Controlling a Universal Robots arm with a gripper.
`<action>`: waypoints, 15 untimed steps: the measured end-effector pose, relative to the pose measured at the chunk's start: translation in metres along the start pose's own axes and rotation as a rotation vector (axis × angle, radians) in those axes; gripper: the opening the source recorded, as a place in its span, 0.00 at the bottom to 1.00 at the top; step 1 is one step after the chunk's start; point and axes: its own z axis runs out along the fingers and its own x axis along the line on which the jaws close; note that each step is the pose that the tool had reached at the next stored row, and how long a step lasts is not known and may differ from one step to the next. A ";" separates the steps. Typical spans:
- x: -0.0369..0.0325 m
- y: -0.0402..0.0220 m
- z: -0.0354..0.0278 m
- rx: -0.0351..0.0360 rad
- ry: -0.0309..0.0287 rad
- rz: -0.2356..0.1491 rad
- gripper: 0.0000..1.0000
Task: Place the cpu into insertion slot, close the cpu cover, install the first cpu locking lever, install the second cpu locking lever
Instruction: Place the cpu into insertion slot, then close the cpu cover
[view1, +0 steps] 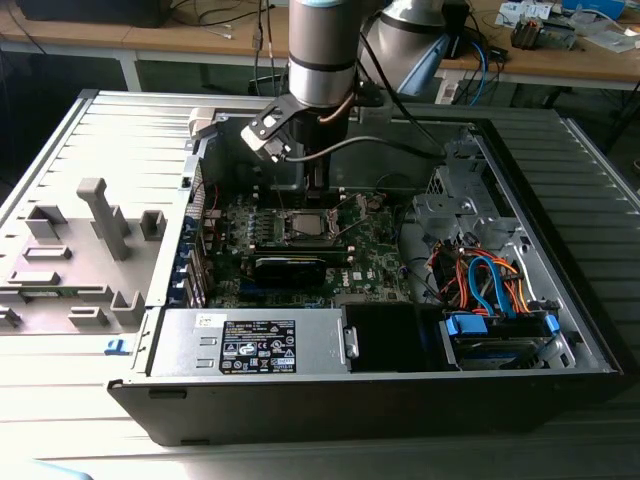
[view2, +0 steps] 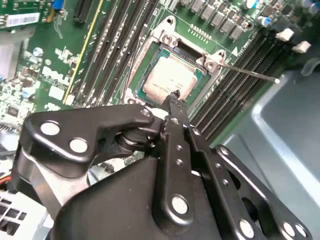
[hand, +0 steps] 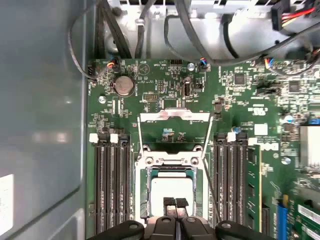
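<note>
Still closing, the gripper (hand: 175, 202) has its two fingertips close side by side with nothing between them. In both wrist views they sit over the near edge of the cpu (hand: 171, 186), touching it or just above it; which, I cannot tell. The cpu lies flat inside the slot (hand: 145, 197), its dull silver top facing up. The cover (hand: 174, 116) is swung open and off the slot, and green board (hand: 150, 80) shows through its cut-out. In the second wrist view a thin lever (view2: 250, 73) sticks out from one corner of the slot, raised and unlatched.

Black memory slots (hand: 112, 185) run along both sides of the slot. A coin battery (hand: 124, 86) sits on the board beyond the cover.

In the exterior view the arm (view1: 322, 60) comes down from the upper middle of the frame into an open case (view1: 560, 180). A power supply (view1: 250, 345) lies along the lower middle, with blue and orange cables (view1: 490, 285) at lower right.
</note>
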 end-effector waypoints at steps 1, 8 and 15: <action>0.0000 0.0000 -0.0024 0.0000 0.0001 0.000 0.11; 0.0000 0.0000 -0.0030 0.0000 0.0007 0.000 0.11; -0.0013 0.0156 -0.0055 0.0040 0.0000 0.000 0.11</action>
